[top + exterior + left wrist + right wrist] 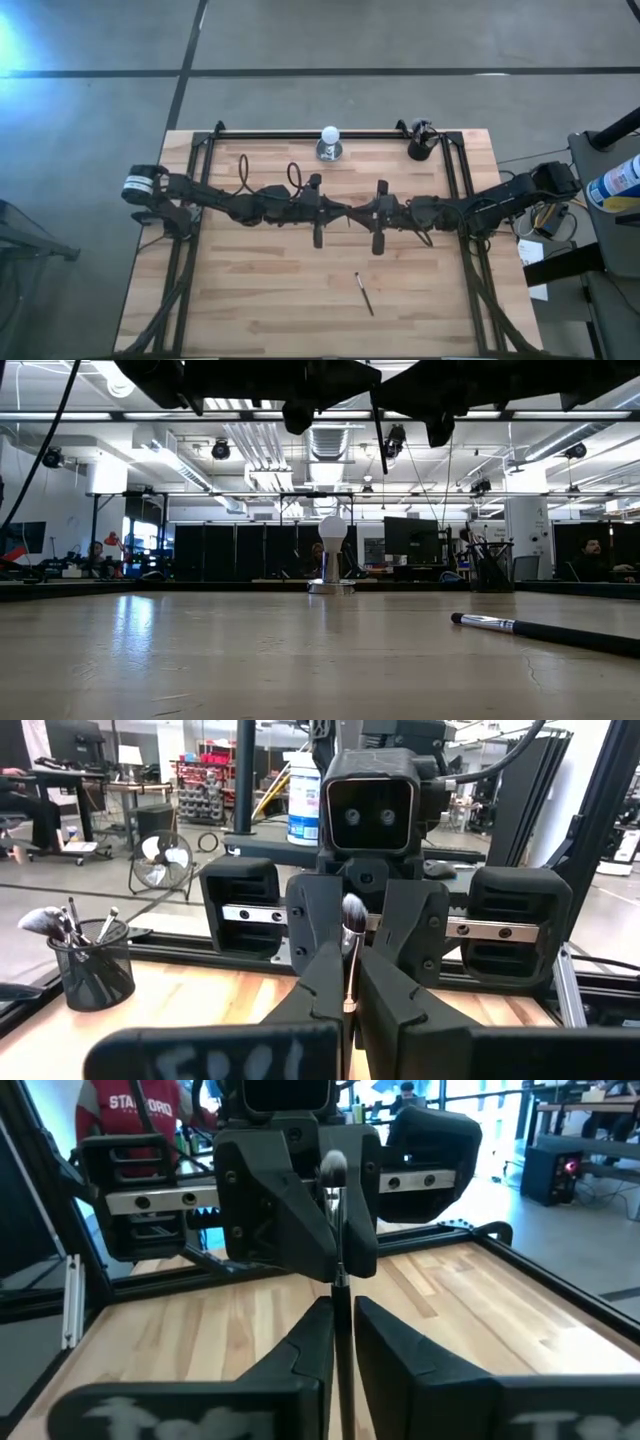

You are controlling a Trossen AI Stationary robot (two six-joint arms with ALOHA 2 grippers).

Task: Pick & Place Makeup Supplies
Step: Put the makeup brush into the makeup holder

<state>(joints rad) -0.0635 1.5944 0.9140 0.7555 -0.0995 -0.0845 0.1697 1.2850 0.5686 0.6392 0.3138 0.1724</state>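
My left gripper [343, 211] and right gripper [358, 212] meet tip to tip high over the middle of the table. Both are shut on one slim makeup brush [380, 445]. It stands upright with its dark bristle head [352, 910] up. Its thin handle hangs below the grippers in the low view. A second brush [364, 293] lies flat on the table toward the near edge, also visible in the low view [540, 630]. Several more brushes stand in the black mesh cup [92, 970] at the far edge. My left gripper pinches the brush between its two fingers at the silver ferrule [350, 985], just under the bristles. It comes in level from the table's left, across the stick. The brush is upright and lifted clear. My right gripper pinches the same brush on the dark handle [340, 1305], just below the ferrule. It comes in level from the table's right, across the stick. The bristle head [333, 1168] stands above the fingers.
A white ball on a silver base [330, 142] stands at the far edge, left of the cup [420, 142]. A black frame rail [300, 134] runs along the far edge, with struts down both sides. Bare wood lies under the grippers and toward the near edge.
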